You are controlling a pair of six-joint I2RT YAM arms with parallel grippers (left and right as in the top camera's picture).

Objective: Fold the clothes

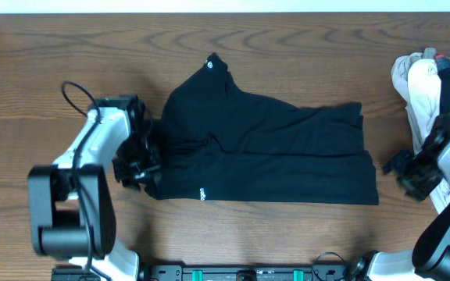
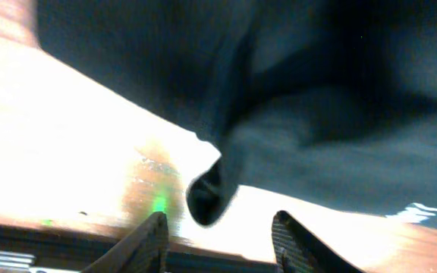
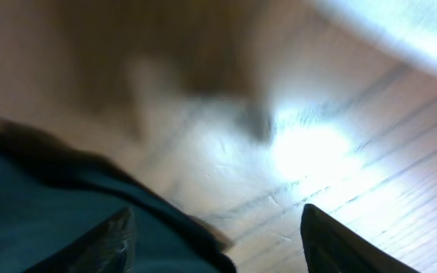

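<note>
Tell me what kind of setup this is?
Probably a lab bench for garment-folding tests: a brown wood-grain table, a black short-sleeved shirt partly folded, and a pile of other clothes at the edge.

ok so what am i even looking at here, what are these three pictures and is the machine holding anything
Two robot arms work at a wooden table. The top picture looks down from above; the other two come from small cameras on each wrist, so you see each pincer's own fingers at the bottom edge. A black shirt lies partly folded in the middle, and a pile of other clothes sits at the right edge. The left pincer is at the shirt's left edge, its fingers apart with a fold of cloth just ahead of them. The right pincer is open by the shirt's right edge. Neither appears to hold anything.
</note>
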